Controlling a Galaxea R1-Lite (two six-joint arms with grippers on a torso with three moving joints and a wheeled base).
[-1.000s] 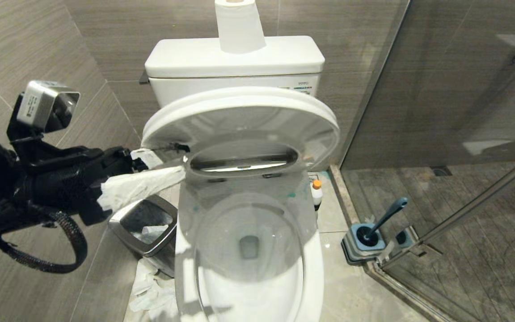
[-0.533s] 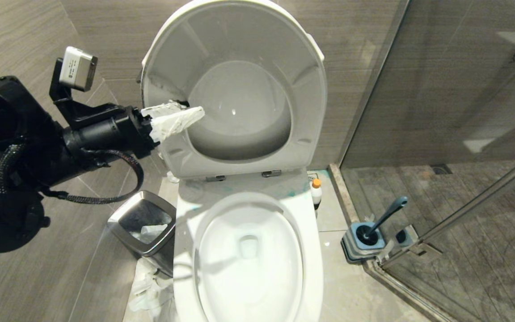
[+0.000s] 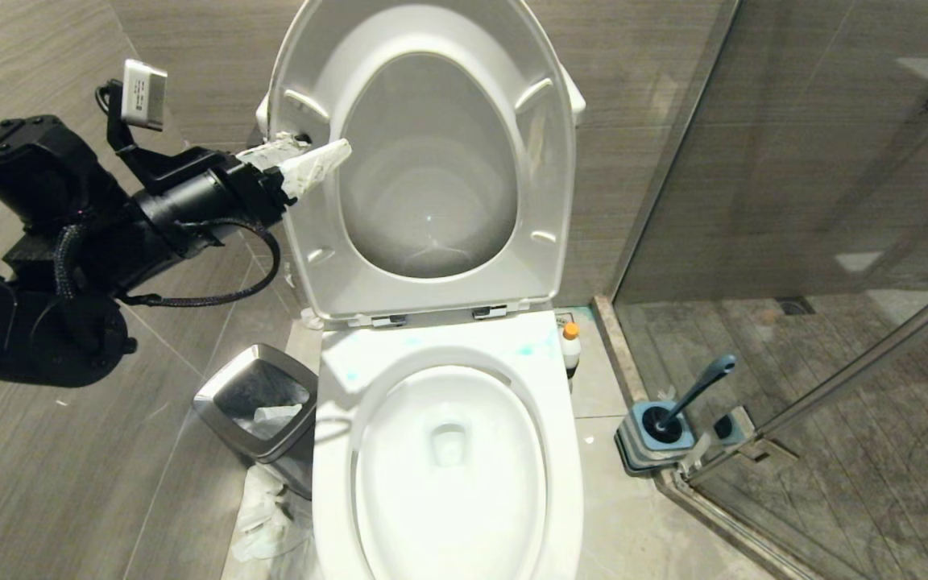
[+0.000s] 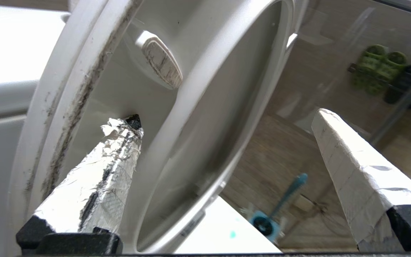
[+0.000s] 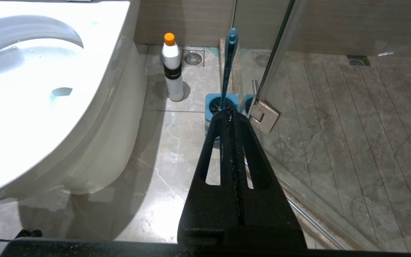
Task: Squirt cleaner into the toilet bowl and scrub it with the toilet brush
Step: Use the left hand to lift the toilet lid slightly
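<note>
No brand or lettering can be read on the cleaner (image 5: 172, 67), only an orange cap and a dark band round its white body; it stands upright on the floor between the toilet bowl (image 3: 448, 467) and the toilet brush (image 3: 693, 391), close to the bowl's base. The brush sits handle-up in its square blue-and-grey holder (image 3: 657, 439), hard against the hinge of the glass shower door (image 3: 794, 161).

The head view shows the raised seat and lid (image 3: 432, 161) upright, with the left tool (image 3: 303, 161) at their left edge, its paper-wrapped fingers spread; the left wrist view adds that one finger (image 4: 109, 171) touches the seat's grimy underside by a rubber bumper, the other finger (image 4: 351, 171) standing free in air; green and dark slippers (image 4: 384, 71) hang beyond the glass, seen in that view alone.

The right tool (image 5: 231, 116), visible only in its own wrist view, hangs above the floor with its black fingers pressed together, holding nothing.

A steel waste bin (image 3: 258, 411) stands to the left of the bowl; crumpled paper (image 3: 267, 515) lies on the floor beside it.
</note>
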